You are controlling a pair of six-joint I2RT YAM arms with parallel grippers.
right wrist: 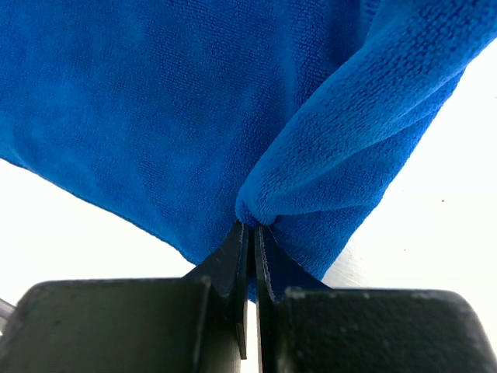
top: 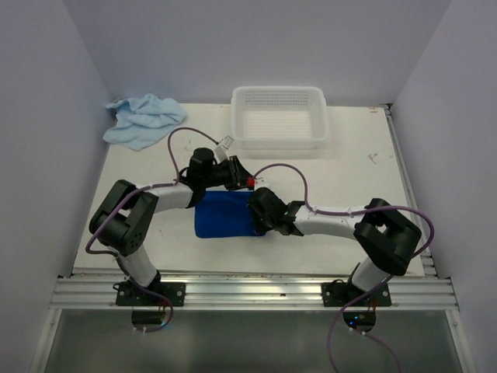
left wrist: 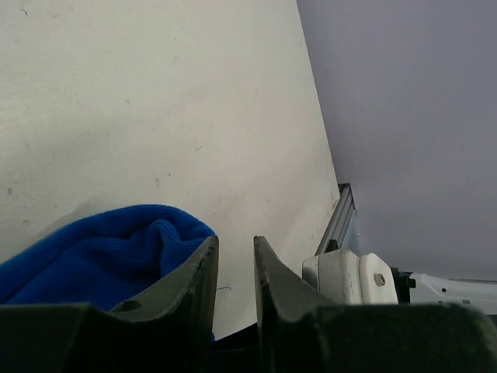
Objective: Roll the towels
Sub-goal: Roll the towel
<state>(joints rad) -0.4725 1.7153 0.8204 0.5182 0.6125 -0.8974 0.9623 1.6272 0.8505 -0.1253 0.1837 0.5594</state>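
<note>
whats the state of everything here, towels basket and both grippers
dark blue towel, lying spread, one edge pinched into a fold
pale blue towel, crumpled, untouched
white basket, upright, empty
left gripper, jaws slightly apart, holding nothing
right gripper, jaws shut on the dark blue towel

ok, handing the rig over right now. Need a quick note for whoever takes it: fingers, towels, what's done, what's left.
Left gripper: fingers slightly apart, nothing between them, right beside the dark blue towel.
Right gripper: fingers shut on a pinched fold at that towel's right edge.
Dark blue towel: mid-table, mostly flat.
Pale blue towel: crumpled at the far-left corner.
Basket: far side, nothing visible in it.
Done: no roll formed yet.
Left: roll both towels.
</note>
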